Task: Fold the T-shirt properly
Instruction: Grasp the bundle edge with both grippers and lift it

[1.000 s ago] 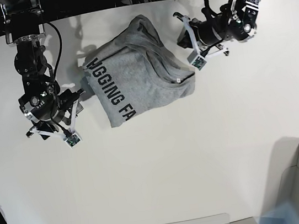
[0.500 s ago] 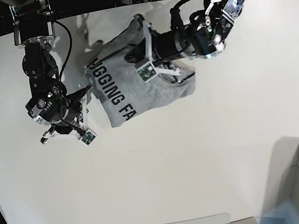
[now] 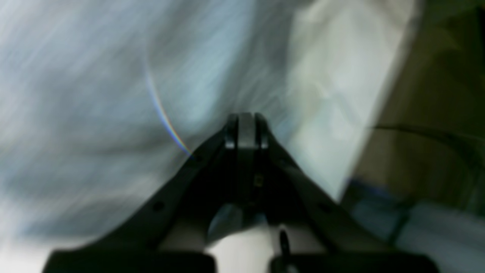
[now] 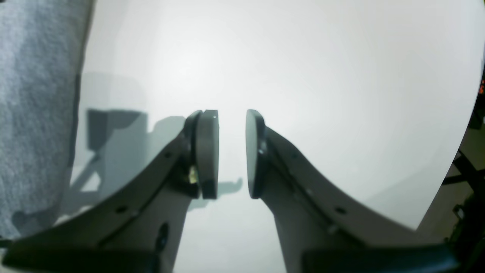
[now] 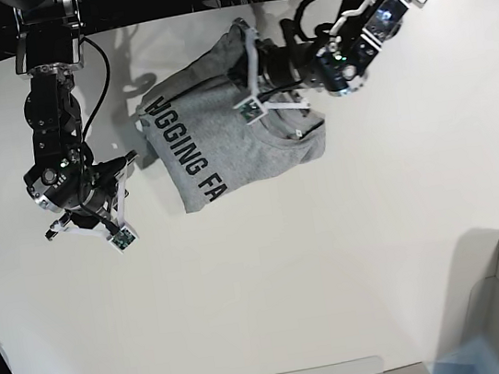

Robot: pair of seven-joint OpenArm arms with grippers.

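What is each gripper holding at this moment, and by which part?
The right gripper holds nothing: its jaws stand apart over bare table, beside the T-shirt. The left gripper is shut over the T-shirt's upper edge; blur hides whether it pinches fabric.

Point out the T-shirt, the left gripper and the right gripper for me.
T-shirt (image 5: 225,144): base view, on the grey fabric beside the lettering.
Left gripper (image 3: 246,127): left wrist view, at the closed fingertips.
Right gripper (image 4: 232,151): right wrist view, in the gap between the two pads.
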